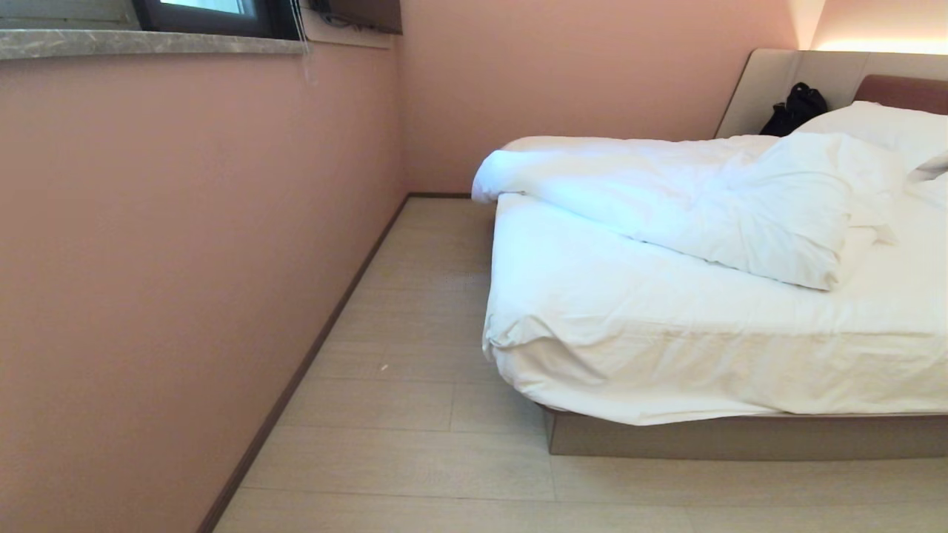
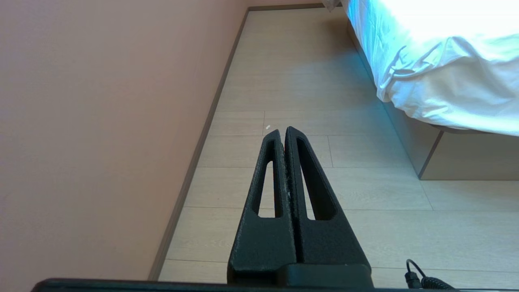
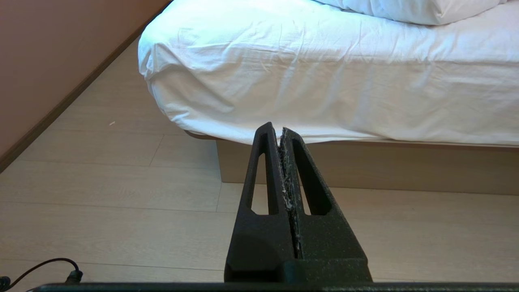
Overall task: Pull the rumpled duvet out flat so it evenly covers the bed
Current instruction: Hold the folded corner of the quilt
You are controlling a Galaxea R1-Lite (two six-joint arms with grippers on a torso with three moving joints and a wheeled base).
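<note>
A white-sheeted bed [image 1: 666, 348] filled the head view from three to five o'clock, its near corner jutting toward a pink wall [image 1: 185, 259] at nine o'clock. The duvet [image 1: 689, 207] lay bunched in a thick fold across the far half of the mattress, toward one o'clock, leaving the near sheet bare; it likely needed dragging toward the near side. Pillows [image 1: 881, 126] rested against the headboard [image 1: 903, 92], with a black bag [image 1: 794, 109] beside them. Neither arm showed there. The left gripper [image 2: 283, 132] hung over pale floor [image 2: 292, 81], fingers pressed together. The right gripper [image 3: 275, 127] pointed at the bed's side, fingers likewise pressed together, empty, apparently parked.
</note>
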